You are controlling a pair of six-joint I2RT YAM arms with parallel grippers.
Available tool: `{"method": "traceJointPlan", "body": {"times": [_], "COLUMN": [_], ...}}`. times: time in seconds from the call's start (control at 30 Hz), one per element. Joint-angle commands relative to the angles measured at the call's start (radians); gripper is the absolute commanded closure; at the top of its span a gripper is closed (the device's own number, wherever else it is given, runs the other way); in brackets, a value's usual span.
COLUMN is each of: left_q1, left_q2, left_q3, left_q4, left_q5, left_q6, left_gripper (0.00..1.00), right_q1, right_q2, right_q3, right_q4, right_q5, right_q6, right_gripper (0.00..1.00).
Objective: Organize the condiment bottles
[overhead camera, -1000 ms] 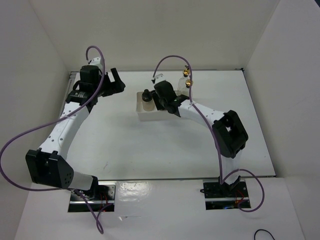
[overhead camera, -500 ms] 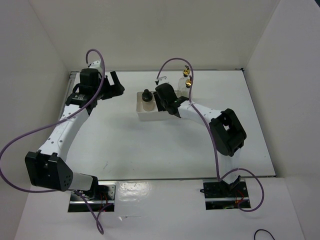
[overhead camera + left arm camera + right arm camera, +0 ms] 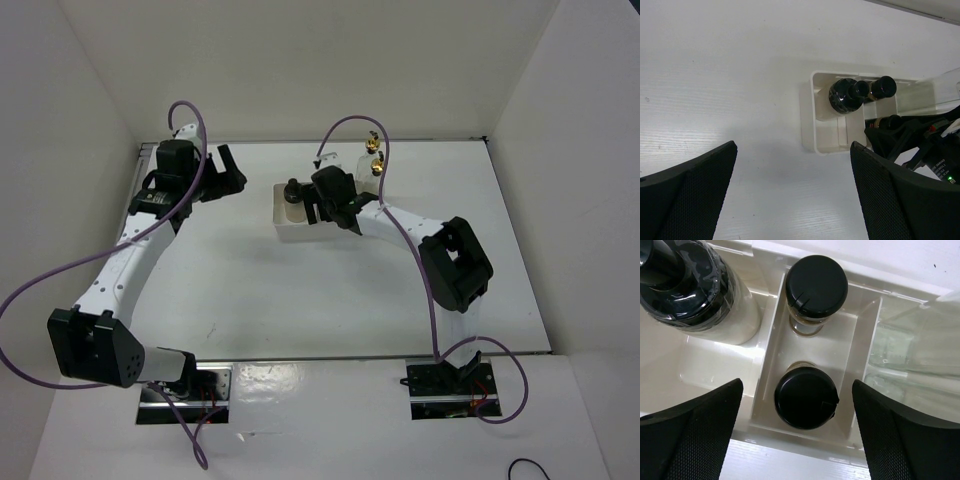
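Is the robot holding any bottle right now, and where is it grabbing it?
No, nothing is held. The right gripper is open, its fingers apart from the small jar between them; the left gripper is open too.

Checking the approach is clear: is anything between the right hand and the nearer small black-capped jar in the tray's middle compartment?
Nothing visible. The open right hand is directly over that jar; the other small jar stands beyond it.

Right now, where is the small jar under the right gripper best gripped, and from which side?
Grip the small jar by its black cap, from straight above, probably: it stands upright, sunk between the dividers of the tray, so only the round cap stands free. The open right gripper hangs over it.
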Motion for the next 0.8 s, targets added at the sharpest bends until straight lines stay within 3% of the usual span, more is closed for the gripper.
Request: {"method": "traceJointPlan", "body": {"times": [0.0, 0.13, 0.5, 0.77], "left_q1": [0.005, 0.005, 0.005, 0.005], "left_q2": [-0.03, -0.039, -0.07, -0.139], "left_q3": [-0.008, -0.017, -0.051, -0.097], "left_q4": [0.029, 0.038, 0.063, 0.067], "left_q5": [0.0, 0.0, 0.02, -0.027], "left_q6": [0.024, 0.024, 0.024, 0.033], "left_gripper": [0.0, 0.0, 0.0, 0.0], "right_q1": [-0.005, -0.005, -0.005, -0.005], "right_q2": [-0.012, -0.059, -0.237, -0.351], "right_q3": [0.064, 0.073, 0.171, 0.229], "right_q4": [-0.009, -0.018, -0.027, -0.046], "right_q5": [0.021, 0.021, 0.03, -0.064], "right_q6": [0.019, 0.03, 0.019, -0.013], "right_gripper": [0.06, 0.01, 0.01, 0.01]}}
